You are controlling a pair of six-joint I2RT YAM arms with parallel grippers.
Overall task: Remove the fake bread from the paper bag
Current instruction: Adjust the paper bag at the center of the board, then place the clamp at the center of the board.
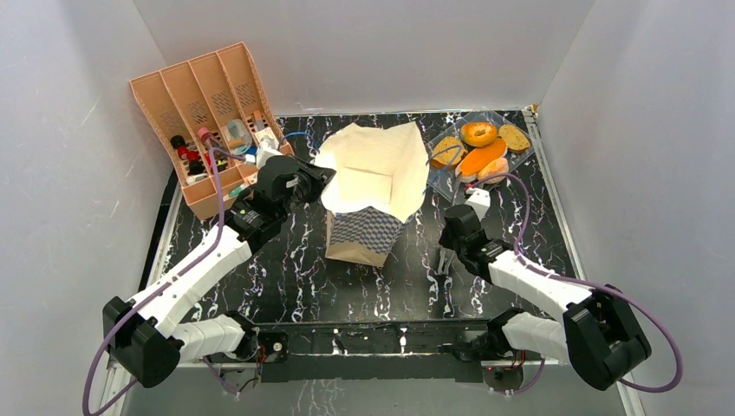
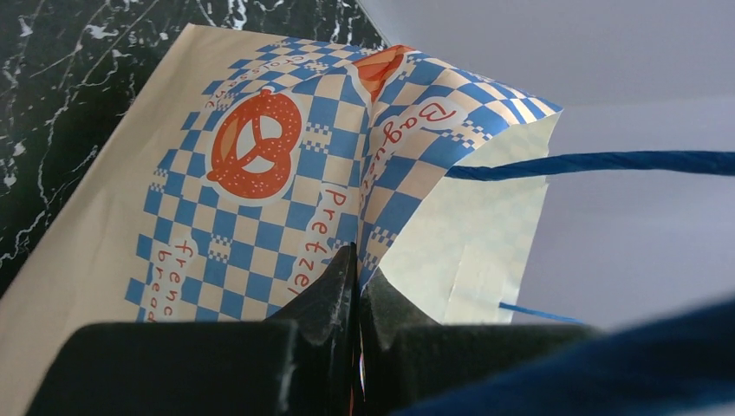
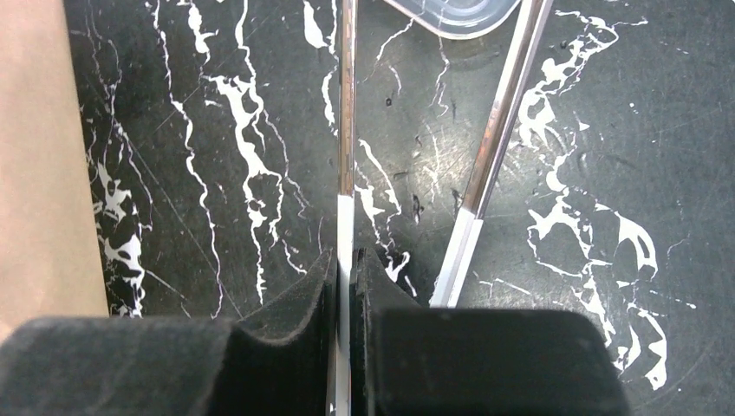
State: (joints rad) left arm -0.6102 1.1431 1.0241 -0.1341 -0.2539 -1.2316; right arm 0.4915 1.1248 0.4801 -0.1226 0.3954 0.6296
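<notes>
Here, in the top view, the tan kraft paper bag (image 1: pixel 368 195) with the blue-and-white checkered band stands upright in the middle of the black marbled table (image 1: pixel 286 277), and its mouth is open upward. The fake bread (image 1: pixel 482 160) lies outside the bag, in the clear plastic tray (image 1: pixel 520 158) at the far right; I see a ring bagel, an orange-topped loaf, a toast slice and a bun there. The left gripper (image 1: pixel 322 178) touches the left rim of the paper bag. The right gripper (image 1: pixel 444 260) is low at the table, to the right of the bag. An orange slotted organiser (image 1: pixel 204 113) stands at the far left.

In the left wrist view, the fingers are closed on the checkered edge of the paper bag, beside a pretzel print. A blue cord handle (image 2: pixel 607 162) runs to the right.

In the right wrist view, the fingers are closed on one arm of the metal tongs (image 3: pixel 347 130), which lie on the table. The second arm is free, to the right. A corner of the tray shows at the top.
</notes>
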